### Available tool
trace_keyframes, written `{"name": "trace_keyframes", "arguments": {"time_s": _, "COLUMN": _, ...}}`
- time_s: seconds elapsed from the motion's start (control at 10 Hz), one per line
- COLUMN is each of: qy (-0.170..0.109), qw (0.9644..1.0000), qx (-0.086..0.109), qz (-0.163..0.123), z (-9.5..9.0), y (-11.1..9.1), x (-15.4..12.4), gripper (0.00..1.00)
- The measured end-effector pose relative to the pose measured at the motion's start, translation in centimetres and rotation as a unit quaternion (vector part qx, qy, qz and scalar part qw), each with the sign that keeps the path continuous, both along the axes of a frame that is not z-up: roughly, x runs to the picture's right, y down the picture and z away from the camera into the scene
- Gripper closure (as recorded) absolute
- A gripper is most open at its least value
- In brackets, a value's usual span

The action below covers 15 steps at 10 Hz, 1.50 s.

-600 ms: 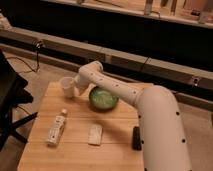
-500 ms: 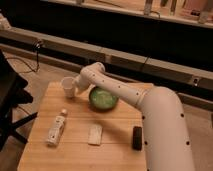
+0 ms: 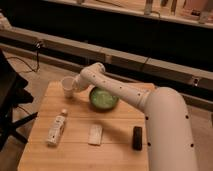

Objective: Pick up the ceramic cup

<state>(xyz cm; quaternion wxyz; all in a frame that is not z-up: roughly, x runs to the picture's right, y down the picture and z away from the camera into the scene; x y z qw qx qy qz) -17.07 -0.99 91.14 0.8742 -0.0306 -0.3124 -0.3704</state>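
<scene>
The ceramic cup (image 3: pixel 66 85) is small, plain and white. It stands upright near the far left corner of the wooden table (image 3: pixel 75 155). My white arm reaches from the right across the table. My gripper (image 3: pixel 76 85) is at the cup's right side, right against it. Whether it holds the cup I cannot tell.
A wide green bowl (image 3: pixel 103 98) sits just right of the cup, under my arm. A white bottle with a label (image 3: pixel 56 128) lies at the left front. A pale flat packet (image 3: pixel 95 134) and a dark block (image 3: pixel 137 137) lie near the front. A dark chair (image 3: pixel 10 95) stands left of the table.
The view is the same and my arm has hardly moved. The cup stands in the same place.
</scene>
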Motion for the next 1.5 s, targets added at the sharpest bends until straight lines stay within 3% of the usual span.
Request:
{"name": "trace_keyframes", "arguments": {"time_s": 0.5, "qy": -0.011, "qw": 0.9998, "qx": 0.015, "qz": 0.0, "z": -2.3, "y": -1.6, "x": 0.2, "gripper": 1.0}}
{"name": "trace_keyframes", "arguments": {"time_s": 1.5, "qy": -0.013, "qw": 0.9997, "qx": 0.021, "qz": -0.008, "z": -5.8, "y": -4.7, "x": 2.2, "gripper": 1.0}}
